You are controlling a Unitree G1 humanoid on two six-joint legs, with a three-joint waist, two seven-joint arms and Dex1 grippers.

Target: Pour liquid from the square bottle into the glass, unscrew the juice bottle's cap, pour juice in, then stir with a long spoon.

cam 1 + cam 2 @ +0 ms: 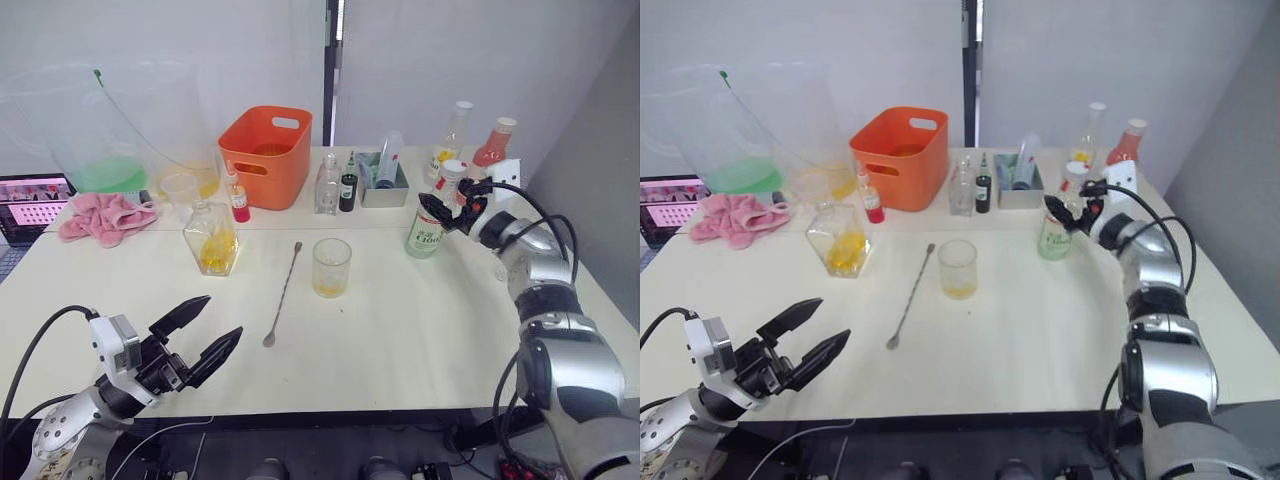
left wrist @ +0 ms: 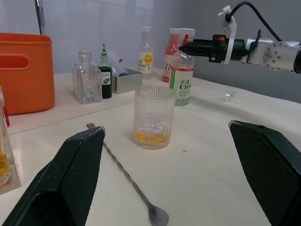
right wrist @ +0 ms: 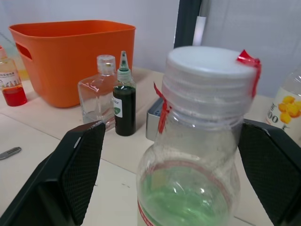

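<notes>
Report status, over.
Right gripper open around juice bottle cap. Left gripper open, idle. Glass holds amber liquid; spoon untouched.

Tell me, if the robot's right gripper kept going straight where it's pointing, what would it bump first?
Probably the white cap of the clear plastic juice bottle with green liquid. The right gripper is open, with that cap between its fingers.

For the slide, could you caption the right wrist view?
Open right gripper straddles the capped juice bottle.
</notes>
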